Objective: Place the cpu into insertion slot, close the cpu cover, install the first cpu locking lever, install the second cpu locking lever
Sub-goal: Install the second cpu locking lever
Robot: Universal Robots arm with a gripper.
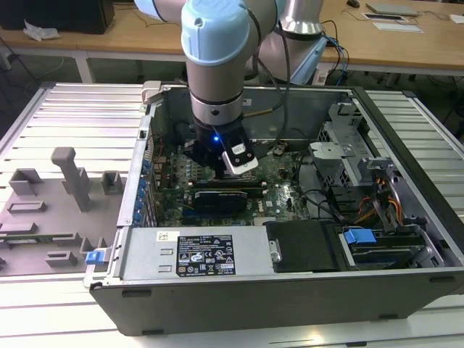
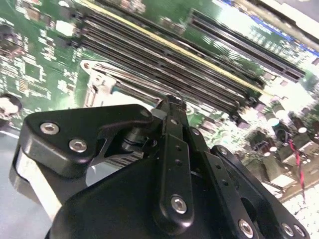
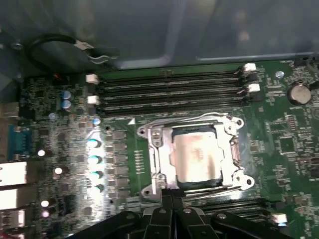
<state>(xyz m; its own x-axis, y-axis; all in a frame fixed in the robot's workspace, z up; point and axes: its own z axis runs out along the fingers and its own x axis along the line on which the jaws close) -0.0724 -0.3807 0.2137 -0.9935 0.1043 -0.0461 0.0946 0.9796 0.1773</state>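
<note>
Your gripper pinched closed, empty, at cpu cover edge, cpu seated in insertion slot, cover down.

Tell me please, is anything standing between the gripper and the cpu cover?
Nothing visible does. In the first wrist view the gripper sits at the edge of the cpu cover, which lies flat around the cpu, with no cable or part between them.
</note>
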